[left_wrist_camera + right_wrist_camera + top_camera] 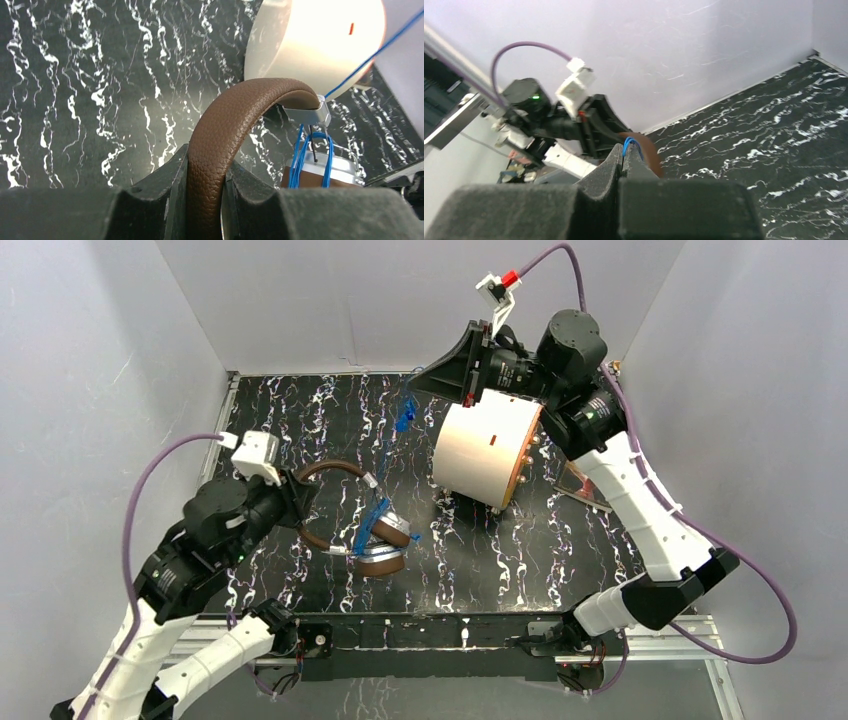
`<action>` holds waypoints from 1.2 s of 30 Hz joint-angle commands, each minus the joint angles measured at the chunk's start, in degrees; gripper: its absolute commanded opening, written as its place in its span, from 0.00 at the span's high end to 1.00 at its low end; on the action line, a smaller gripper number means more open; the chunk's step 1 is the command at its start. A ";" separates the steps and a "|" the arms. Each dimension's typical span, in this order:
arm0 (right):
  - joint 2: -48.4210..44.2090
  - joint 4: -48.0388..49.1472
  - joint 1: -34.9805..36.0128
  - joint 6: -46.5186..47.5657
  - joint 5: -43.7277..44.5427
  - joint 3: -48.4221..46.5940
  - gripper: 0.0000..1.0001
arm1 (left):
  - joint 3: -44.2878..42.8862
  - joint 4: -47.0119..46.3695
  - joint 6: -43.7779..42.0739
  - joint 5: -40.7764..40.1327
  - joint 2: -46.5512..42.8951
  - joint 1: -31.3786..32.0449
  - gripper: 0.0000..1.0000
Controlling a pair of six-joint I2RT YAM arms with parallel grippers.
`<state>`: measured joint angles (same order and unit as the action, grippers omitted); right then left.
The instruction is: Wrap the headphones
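Observation:
The brown headphones (345, 520) are held above the black marbled table, headband (330, 468) arching away from the stacked silver-backed cups (385, 552). My left gripper (298, 502) is shut on the headband (225, 130), which runs up between its fingers (207, 195). Several turns of thin blue cable (375, 525) cross the cups (325, 172). The cable's free end (404, 415) rises to my right gripper (420, 380), which is held high near the back wall. In the right wrist view that gripper (624, 155) is shut on a loop of blue cable (630, 144).
A large cream cylinder (485, 450) lies on its side on a stand at mid-right, just under my right wrist, and shows in the left wrist view (310, 45). White walls close in the table on three sides. A thin metal frame (582, 488) sits to the right of the cylinder.

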<state>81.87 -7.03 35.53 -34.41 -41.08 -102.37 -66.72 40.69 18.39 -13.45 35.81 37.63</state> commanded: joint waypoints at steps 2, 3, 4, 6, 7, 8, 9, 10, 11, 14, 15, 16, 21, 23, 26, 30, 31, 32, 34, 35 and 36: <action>-3.09 8.38 -0.02 -5.00 -7.25 -1.81 1.00 | 1.67 -1.59 2.58 -6.01 2.09 0.17 1.00; -3.64 8.56 -0.05 -5.50 -7.30 -1.11 1.00 | 1.66 -1.25 3.70 -7.87 2.80 0.17 1.00; -4.17 8.67 -0.09 -5.80 -7.34 -0.47 1.00 | 1.60 -0.93 5.14 -10.15 3.36 0.12 1.00; -5.41 9.18 -0.04 -6.61 -7.43 1.22 1.00 | 2.08 -1.36 8.13 -14.44 3.51 0.17 1.00; -5.94 9.26 -0.08 -6.85 -7.17 1.93 1.00 | 2.62 -1.97 9.71 -17.01 3.29 0.14 1.00; -6.39 9.29 -0.10 -7.08 -7.02 2.59 1.00 | 2.98 -2.27 11.50 -18.81 3.00 0.16 1.00; -6.78 9.73 -0.05 -7.58 -6.94 3.49 1.00 | 3.34 -2.56 13.60 -20.74 2.79 0.17 1.00; -7.15 10.84 0.00 -8.32 -6.93 4.47 1.00 | 3.79 -3.13 14.97 -21.96 2.70 0.17 1.00; -7.45 12.47 0.05 -10.07 -7.25 5.73 1.00 | 4.01 -4.07 15.50 -22.71 2.67 0.17 1.00; -7.64 16.00 0.40 -13.20 -7.62 9.01 1.00 | 3.15 -5.52 18.48 -26.13 4.36 0.17 1.00; -7.42 16.71 0.92 -13.89 -7.55 9.85 1.00 | 2.48 -5.68 19.63 -26.83 5.18 0.13 1.00; -7.08 16.95 1.36 -14.34 -7.66 10.39 1.00 | 1.97 -6.43 20.34 -27.41 5.87 0.14 1.00; -5.96 17.46 8.22 -13.02 -4.68 11.80 1.00 | -1.36 -7.72 24.28 -31.39 11.14 0.17 1.00; -5.08 16.24 11.44 -11.72 -3.74 10.97 1.00 | -3.72 -5.15 28.55 -35.52 13.62 0.16 1.00; -5.32 12.94 16.77 -7.58 0.14 11.03 1.00 | -6.62 -2.74 34.77 -40.90 16.27 0.16 1.00; -7.51 10.51 20.88 -3.58 4.46 15.97 1.00 | -8.34 -6.72 39.13 -41.31 16.46 0.14 1.00; -8.40 10.64 21.44 -3.21 5.39 18.15 1.00 | -8.25 -9.03 39.28 -40.09 16.27 0.14 1.00; -9.25 10.96 21.70 -2.97 6.05 20.46 1.00 | -8.25 -11.27 39.06 -38.16 16.10 0.16 1.00; -10.81 11.28 21.78 -2.75 7.98 24.79 1.00 | -8.92 -14.69 38.29 -33.55 15.81 0.14 1.00; -11.43 10.98 21.78 -2.34 8.96 26.48 1.00 | -9.47 -15.37 38.26 -30.97 15.66 0.14 1.00; -11.98 10.25 21.78 -1.49 9.86 27.84 1.00 | -10.16 -15.53 38.49 -28.75 15.43 0.15 1.00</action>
<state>73.21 2.85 57.30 -39.31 -36.73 -78.78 -72.62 34.22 53.19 -47.94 52.82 37.63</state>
